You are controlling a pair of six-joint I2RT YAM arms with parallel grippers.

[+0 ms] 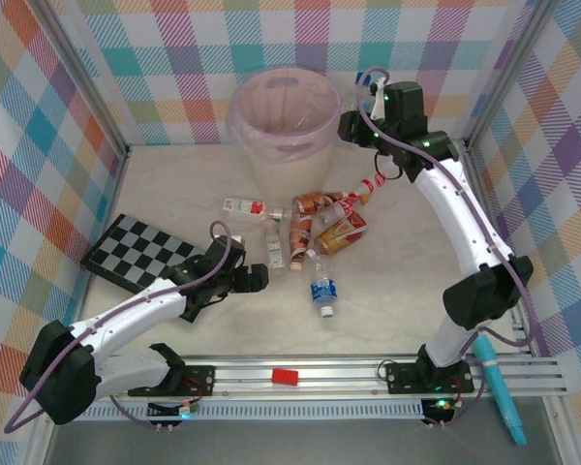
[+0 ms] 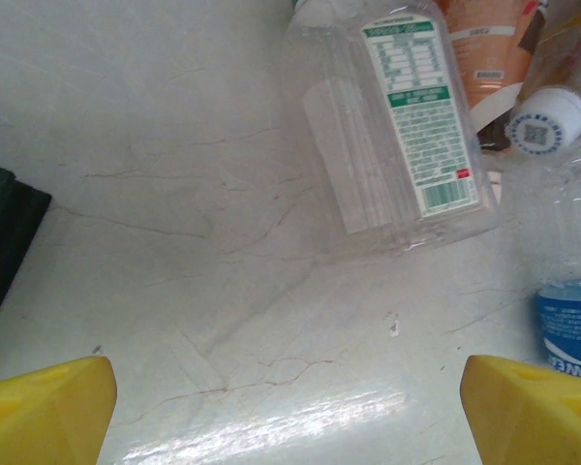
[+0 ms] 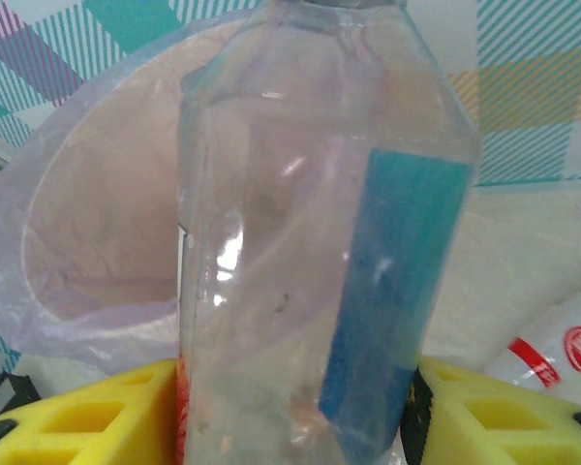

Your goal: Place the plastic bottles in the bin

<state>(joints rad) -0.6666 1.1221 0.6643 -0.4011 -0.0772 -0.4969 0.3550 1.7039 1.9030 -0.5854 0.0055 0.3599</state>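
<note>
My right gripper (image 3: 295, 412) is shut on a clear plastic bottle (image 3: 310, 223) with a blue label, held upright between the yellow fingers (image 3: 77, 417). The bin (image 3: 87, 223), with its pinkish liner, lies just behind and to the left of it. From above, the right gripper (image 1: 354, 124) hangs beside the bin (image 1: 283, 121), at its right rim. A pile of plastic bottles (image 1: 320, 221) lies mid-table, and a blue-labelled bottle (image 1: 322, 289) lies nearer. My left gripper (image 1: 261, 279) is open and low over the table, left of that bottle. Its wrist view shows a green-labelled clear bottle (image 2: 397, 126) ahead of the gripper (image 2: 290, 417).
A checkered board (image 1: 140, 254) lies at the left, close to the left arm. A red-and-white-labelled bottle (image 1: 244, 205) lies at the left edge of the pile. A small red block (image 1: 285, 376) sits on the front rail and a teal tool (image 1: 499, 397) at the near right.
</note>
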